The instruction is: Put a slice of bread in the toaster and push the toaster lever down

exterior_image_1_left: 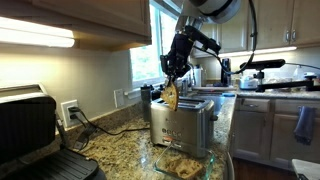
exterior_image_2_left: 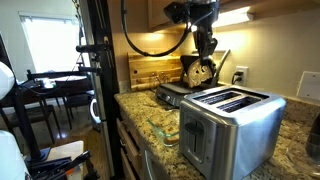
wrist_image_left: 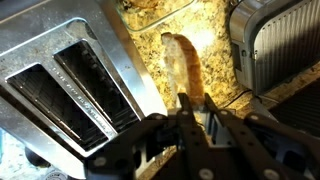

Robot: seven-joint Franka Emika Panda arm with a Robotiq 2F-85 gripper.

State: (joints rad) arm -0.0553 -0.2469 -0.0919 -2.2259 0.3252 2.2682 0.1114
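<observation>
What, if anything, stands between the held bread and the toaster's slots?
Nothing visible does. The bread hangs in the shut gripper close to the toaster. Both slots look empty, with only open air between.

- toaster (exterior_image_2_left: pixel 232 125): brushed stainless steel, satin sheen
- tabletop (exterior_image_1_left: pixel 120 148): polished speckled stone, glossy
- slice of bread (wrist_image_left: pixel 186 62): matt, rough crumb
- grill press (wrist_image_left: pixel 285 40): ribbed metal plate

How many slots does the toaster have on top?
2 slots, side by side on the toaster top: one nearer the bread slice in the claw, the other beyond it. Both look empty.
</observation>
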